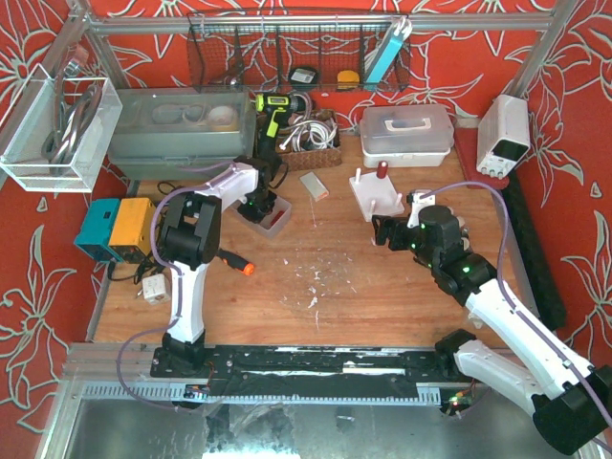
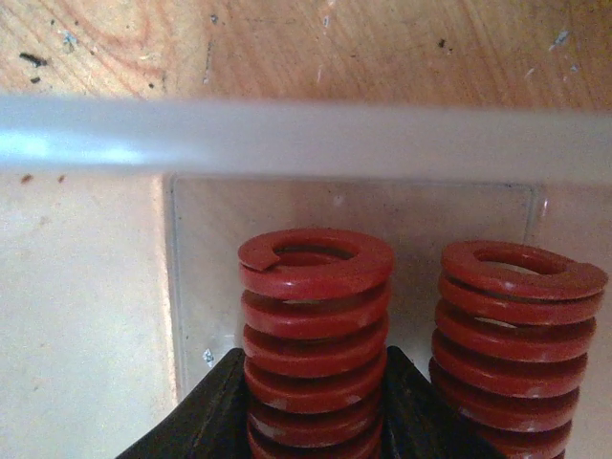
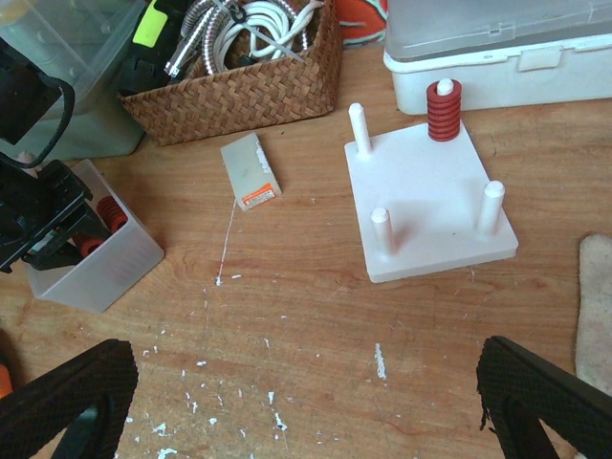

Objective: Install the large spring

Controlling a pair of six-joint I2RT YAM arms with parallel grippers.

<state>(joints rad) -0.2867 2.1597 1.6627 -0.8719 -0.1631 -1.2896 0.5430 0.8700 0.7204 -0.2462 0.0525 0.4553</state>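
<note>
In the left wrist view a red large spring (image 2: 316,325) stands upright inside a clear bin (image 2: 306,139). My left gripper (image 2: 316,387) is shut on it, both black fingers (image 2: 215,406) pressing its sides. A second red spring (image 2: 516,335) stands just to its right. From above, the left gripper (image 1: 260,205) reaches down into the bin (image 1: 275,220). The white base plate (image 3: 430,210) has four pegs; the far one carries a red spring (image 3: 443,110). My right gripper (image 3: 306,402) hovers open over bare wood, just short of the plate.
A wicker basket (image 3: 239,86) of cables and a small grey box (image 3: 251,172) lie behind the bin. A white lidded box (image 3: 497,38) sits behind the plate. An orange-tipped tool (image 1: 239,265) lies left of centre. A cloth (image 3: 598,306) shows at the right edge.
</note>
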